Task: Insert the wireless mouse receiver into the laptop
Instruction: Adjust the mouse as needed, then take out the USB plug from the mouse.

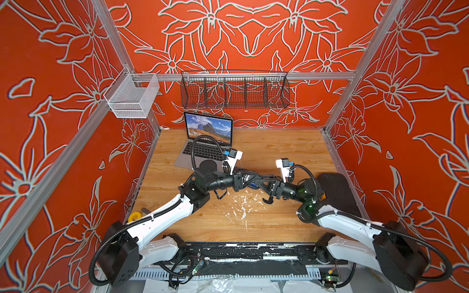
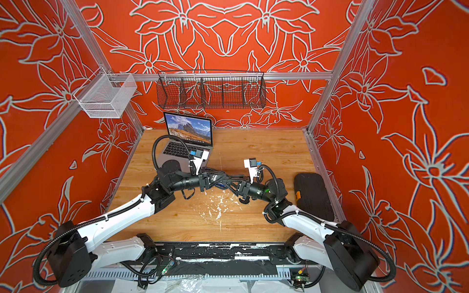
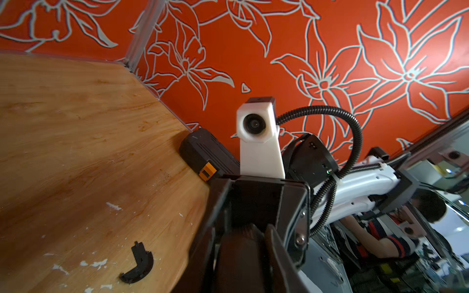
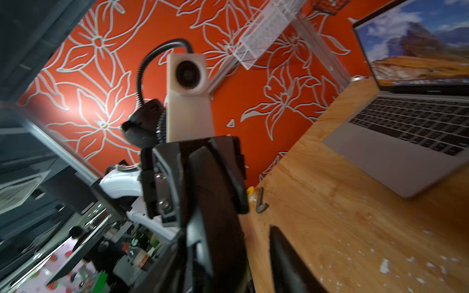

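Note:
The silver-grey laptop (image 1: 187, 158) stands open at the back left of the wooden table, its screen showing mountains; the right wrist view also shows the laptop (image 4: 380, 154). Both arms meet over the table's middle, grippers tip to tip. My left gripper (image 1: 257, 178) (image 3: 241, 228) is shut on a dark rounded mouse (image 3: 241, 256). My right gripper (image 1: 256, 187) (image 4: 253, 238) faces it with its jaws apart, bare table showing between them. The wireless mouse receiver is hidden.
A curved black cover piece (image 1: 267, 201) (image 3: 138, 266) lies on the table under the right gripper, among white flecks. A black pad (image 1: 337, 192) lies at the right edge. A yellow roll (image 1: 134, 216) sits at the left edge. A wire basket hangs on the back rail.

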### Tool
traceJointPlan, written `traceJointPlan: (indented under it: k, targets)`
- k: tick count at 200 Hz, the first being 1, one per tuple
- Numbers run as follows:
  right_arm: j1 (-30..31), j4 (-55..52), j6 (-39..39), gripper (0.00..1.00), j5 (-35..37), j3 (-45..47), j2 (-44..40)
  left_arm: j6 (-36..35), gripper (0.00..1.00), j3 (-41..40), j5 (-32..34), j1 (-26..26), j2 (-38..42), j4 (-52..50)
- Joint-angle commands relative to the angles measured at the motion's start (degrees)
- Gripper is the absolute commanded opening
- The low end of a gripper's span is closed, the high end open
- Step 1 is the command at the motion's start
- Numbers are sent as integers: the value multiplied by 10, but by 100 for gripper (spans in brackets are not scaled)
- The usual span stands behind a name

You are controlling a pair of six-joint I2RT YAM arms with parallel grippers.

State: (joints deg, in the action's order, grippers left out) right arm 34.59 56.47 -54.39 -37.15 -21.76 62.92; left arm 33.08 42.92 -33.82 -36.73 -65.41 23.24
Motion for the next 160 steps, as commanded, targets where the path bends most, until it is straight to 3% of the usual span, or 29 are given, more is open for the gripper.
traceJointPlan:
  k: [1, 18, 32, 93, 160]
  targets:
    - [-5, -194, 8, 75, 119, -2, -55, 11, 0, -16, 114, -8, 7, -82]
    - [-3, -343, 11, 69, 152, -29, -99, 35, 0, -34, 137, -8, -14, -75]
    - [-1, -376, -1, 60, 142, -37, -117, 51, 0, -46, 137, -9, -33, -47]
    - [17, -357, -63, 33, 122, -38, -107, 47, 0, -49, 138, -11, -53, -40]
    - [33, -290, -84, 25, 104, -43, -45, 54, 0, -50, 133, -11, -51, -36]
